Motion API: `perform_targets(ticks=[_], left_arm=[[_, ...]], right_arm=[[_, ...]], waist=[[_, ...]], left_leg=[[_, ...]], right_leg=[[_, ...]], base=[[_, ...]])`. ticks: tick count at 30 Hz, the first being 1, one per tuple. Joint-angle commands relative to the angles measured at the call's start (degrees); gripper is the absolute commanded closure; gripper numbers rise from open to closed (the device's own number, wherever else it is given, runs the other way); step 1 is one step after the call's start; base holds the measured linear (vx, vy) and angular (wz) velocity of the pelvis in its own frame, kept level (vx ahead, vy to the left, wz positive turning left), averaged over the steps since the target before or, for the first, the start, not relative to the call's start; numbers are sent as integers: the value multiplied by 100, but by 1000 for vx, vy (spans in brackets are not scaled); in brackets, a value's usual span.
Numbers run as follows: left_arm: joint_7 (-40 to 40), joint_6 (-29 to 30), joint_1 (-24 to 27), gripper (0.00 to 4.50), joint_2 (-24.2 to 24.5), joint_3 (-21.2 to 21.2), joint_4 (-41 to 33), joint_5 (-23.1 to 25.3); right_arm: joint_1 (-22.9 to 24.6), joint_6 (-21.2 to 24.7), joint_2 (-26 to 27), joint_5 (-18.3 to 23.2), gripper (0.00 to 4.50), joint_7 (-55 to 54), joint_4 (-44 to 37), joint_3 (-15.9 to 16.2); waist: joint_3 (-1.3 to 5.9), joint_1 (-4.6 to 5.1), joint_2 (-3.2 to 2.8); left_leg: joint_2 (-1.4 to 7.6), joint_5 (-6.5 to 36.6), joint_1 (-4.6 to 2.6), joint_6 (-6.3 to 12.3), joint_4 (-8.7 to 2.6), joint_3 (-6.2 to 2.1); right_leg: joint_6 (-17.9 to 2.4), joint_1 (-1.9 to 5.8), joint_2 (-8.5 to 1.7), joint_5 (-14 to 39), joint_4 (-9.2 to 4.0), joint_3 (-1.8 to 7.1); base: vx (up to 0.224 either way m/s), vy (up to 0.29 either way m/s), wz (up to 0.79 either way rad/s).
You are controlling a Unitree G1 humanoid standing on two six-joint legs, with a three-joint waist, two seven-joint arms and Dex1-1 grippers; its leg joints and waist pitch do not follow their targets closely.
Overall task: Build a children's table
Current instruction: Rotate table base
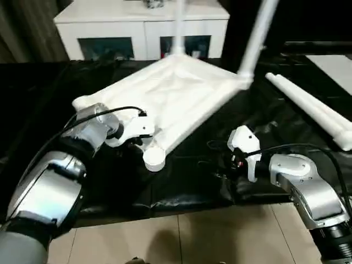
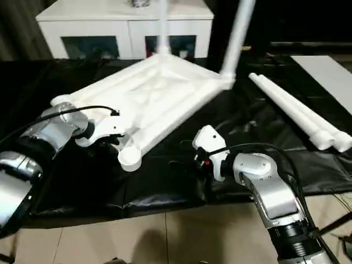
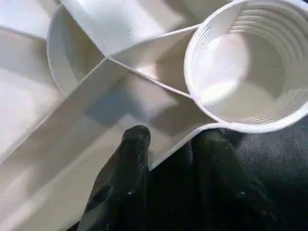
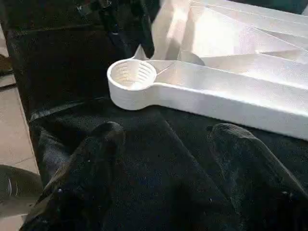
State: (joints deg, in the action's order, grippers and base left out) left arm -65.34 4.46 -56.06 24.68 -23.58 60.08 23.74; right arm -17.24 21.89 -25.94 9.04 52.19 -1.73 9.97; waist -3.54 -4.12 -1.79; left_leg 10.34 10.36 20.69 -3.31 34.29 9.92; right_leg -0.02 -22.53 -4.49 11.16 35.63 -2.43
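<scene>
The white tabletop (image 1: 170, 93) lies upside down on the black cloth, ribbed underside up. Two legs (image 1: 258, 33) stand upright in its far corner sockets. Two loose legs (image 1: 313, 110) lie side by side on the right. My left gripper (image 1: 140, 144) is at the tabletop's near edge, beside the empty near corner socket (image 1: 154, 159). In the left wrist view its fingers (image 3: 125, 159) straddle the rim (image 3: 168, 149) next to that socket (image 3: 245, 72), one inside, one outside, closing on it. My right gripper (image 1: 234, 159) hovers open over the cloth, right of the socket, with nothing between its fingers (image 4: 101, 144).
A white cabinet (image 1: 143, 27) stands behind the work area. A flat white board (image 1: 335, 66) lies at the far right. The black cloth (image 1: 192, 187) ends near me at a tiled floor (image 1: 192, 236).
</scene>
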Motion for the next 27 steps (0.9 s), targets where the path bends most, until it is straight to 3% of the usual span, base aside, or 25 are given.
perform_targets(ticks=[1, 5, 6, 7, 8, 9, 10, 12, 13, 15, 21, 23, 24, 27], left_arm=[[-40, 708, 519, 327, -24, 136, -197, -227], [-103, 1347, 905, 335, -94, 267, -1029, -410], [-76, 1575, 1035, 341, -121, 305, -1316, -448], [63, 1981, 1297, 344, -191, 403, -1823, -500], [125, 2124, 1392, 346, -220, 445, -1995, -515], [125, 2124, 1392, 348, -220, 445, -1995, -515], [238, 2332, 1504, 351, -290, 542, -2190, -558], [415, 2931, 1835, 357, -420, 724, -2871, -608], [457, 3139, 1951, 361, -442, 756, -3140, -602], [523, 3437, 2183, 371, -452, 783, -3703, -573], [44, 3282, 2530, 405, -45, 378, -4729, -541], [-127, 2653, 2539, 422, 168, 277, -4944, -574], [-71, 1743, 2464, 422, 221, 286, -4919, -659], [-116, 1224, 2382, 405, 239, 331, -4915, -823]], right_arm=[[43, 9, -36, 22, 127, -37, -64, 35], [38, 15, -19, 6, 127, -79, -51, 35], [39, 16, -17, 4, 127, -94, -52, 27], [47, 15, -11, 5, 127, -114, -60, 18], [50, 14, -11, 6, 127, -120, -61, 16], [50, 14, -11, 6, 127, -120, -61, 16], [53, 14, -9, 6, 127, -124, -65, 16], [71, 19, -14, 12, 127, -130, -84, 13], [76, 20, -16, 15, 127, -132, -90, 13], [75, 19, -18, 17, 127, -142, -86, 21], [48, 11, -28, 27, 127, -118, -77, 43], [21, 1, -51, 29, 127, -93, -60, 41], [9, -20, -72, 26, 127, -74, -43, 37], [9, -38, -92, 24, 127, -56, -29, 35]], waist=[[305, -26, 81], [283, 63, 48], [277, 75, 32], [277, 90, -7], [276, 112, 15], [273, 124, 25], [285, 131, 21], [268, 146, 19], [282, 155, 10], [291, 181, 1], [308, 246, 12], [328, 230, 23], [347, 224, 21], [431, 170, 12]], left_leg=[[213, 1883, -54, 11, -472, -149], [243, 2154, -86, -2, -528, -154], [209, 2373, -148, 3, -503, -147], [218, 2468, -152, -24, -516, -172], [226, 2486, -128, -26, -530, -177], [190, 2607, -181, 20, -506, -166], [188, 2620, -196, 18, -494, -163], [203, 2591, -139, 37, -526, -186], [216, 2639, -158, 35, -530, -189], [219, 2620, -128, 53, -551, -198], [225, 2537, -62, 113, -595, -202], [227, 2394, -64, 154, -582, -183], [223, 2194, -40, 186, -573, -163], [239, 1500, -37, 345, -504, -94]], right_leg=[[-781, 203, -435, 3083, -676, 205], [-942, 173, -388, 2847, -665, 183], [-894, 121, -382, 3104, -720, 178], [-892, 137, -400, 3153, -702, 181], [-881, 155, -400, 3141, -703, 174], [-742, 90, -383, 3425, -765, 151], [-736, 83, -387, 3430, -757, 154], [-725, 121, -401, 3418, -755, 138], [-705, 111, -407, 3412, -767, 133], [-709, 129, -400, 3266, -765, 127], [-739, 140, -391, 2869, -741, 151], [-830, 136, -390, 2544, -729, 171], [-930, 159, -386, 2220, -690, 182], [-1238, 187, -363, 1044, -576, 197]], base=[[0, 0, 0], [0, 0, 0], [0, 0, 0], [0, 0, 0], [0, 0, 0], [0, 0, 0], [0, 0, 0], [0, 0, 0], [0, 0, 0], [0, 0, 0], [0, 0, 0], [0, 0, 0], [0, 0, 0], [0, 0, 0]])
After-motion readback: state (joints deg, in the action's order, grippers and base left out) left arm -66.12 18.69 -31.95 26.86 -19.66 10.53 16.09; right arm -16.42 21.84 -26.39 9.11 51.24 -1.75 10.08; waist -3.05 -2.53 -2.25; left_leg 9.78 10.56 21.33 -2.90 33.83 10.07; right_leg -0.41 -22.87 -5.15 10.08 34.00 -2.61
